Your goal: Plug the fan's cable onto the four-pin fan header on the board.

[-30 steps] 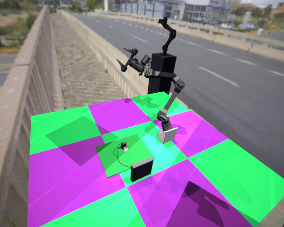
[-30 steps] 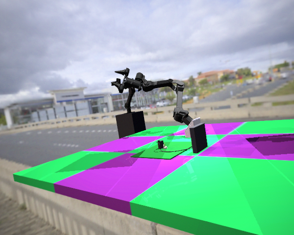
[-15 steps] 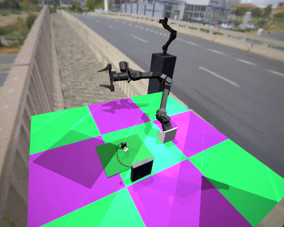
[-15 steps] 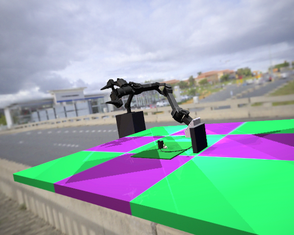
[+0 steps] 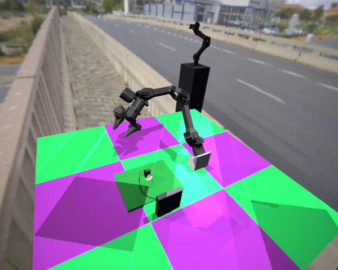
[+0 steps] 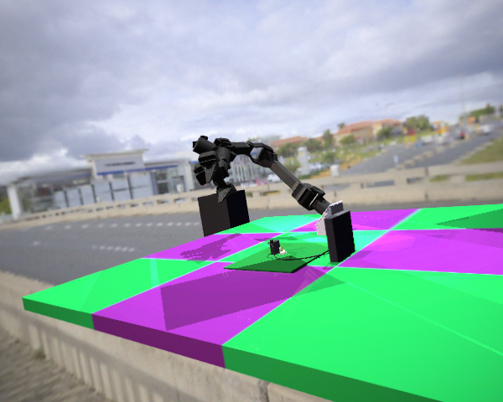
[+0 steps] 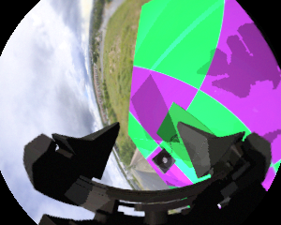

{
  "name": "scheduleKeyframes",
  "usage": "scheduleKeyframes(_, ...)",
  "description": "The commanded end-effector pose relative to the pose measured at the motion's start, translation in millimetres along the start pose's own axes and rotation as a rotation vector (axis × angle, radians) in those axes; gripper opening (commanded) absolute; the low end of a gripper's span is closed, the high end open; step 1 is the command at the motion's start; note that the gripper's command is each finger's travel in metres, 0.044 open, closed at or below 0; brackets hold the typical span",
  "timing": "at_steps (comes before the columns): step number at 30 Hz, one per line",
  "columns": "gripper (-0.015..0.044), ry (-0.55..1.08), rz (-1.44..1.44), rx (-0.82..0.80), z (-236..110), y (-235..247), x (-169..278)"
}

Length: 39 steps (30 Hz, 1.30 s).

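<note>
The dark green board (image 5: 128,197) (image 6: 260,265) lies flat in the middle of the table. A small black plug (image 5: 147,172) (image 6: 274,247) stands on it beside the pale four-pin header (image 5: 150,178) (image 6: 283,251). A thin black cable (image 5: 140,185) runs from the plug to the black fan (image 5: 168,201) (image 6: 339,235), which stands upright at the board's corner. My gripper (image 5: 122,129) (image 6: 210,171) (image 7: 148,124) is open and empty. It hangs above the back left of the table, well away from the plug and the board, fingers tilted down.
The table (image 5: 76,151) (image 6: 373,328) (image 7: 178,32) is a green and magenta checker top. My arm's base (image 5: 199,160) sits to the right of the board. A black pillar (image 5: 193,84) (image 6: 223,212) with a camera stand is at the table's back edge. The table ends in open drops.
</note>
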<state>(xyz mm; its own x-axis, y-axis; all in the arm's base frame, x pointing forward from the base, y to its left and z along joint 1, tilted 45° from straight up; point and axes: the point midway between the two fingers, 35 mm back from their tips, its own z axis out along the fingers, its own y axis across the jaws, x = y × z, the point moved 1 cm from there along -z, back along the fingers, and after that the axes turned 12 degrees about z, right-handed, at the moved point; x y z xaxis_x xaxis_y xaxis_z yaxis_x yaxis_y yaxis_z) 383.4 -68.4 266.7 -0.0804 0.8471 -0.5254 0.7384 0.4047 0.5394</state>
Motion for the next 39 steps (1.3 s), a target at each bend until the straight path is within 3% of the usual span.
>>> scheduleKeyframes(1,0.044,0.085,-0.198,0.198,20,-19,42)
scheduleKeyframes(6,0.044,0.207,-0.579,0.515,32,-56,100)
scheduleKeyframes(12,0.044,0.311,-1.135,0.87,23,-87,145)
scheduleKeyframes(21,0.044,0.313,-1.153,0.879,24,-89,146)
scheduleKeyframes(30,0.044,0.31,-1.153,0.88,82,-154,126)
scheduleKeyframes(39,0.044,0.309,-1.153,0.881,88,-164,124)
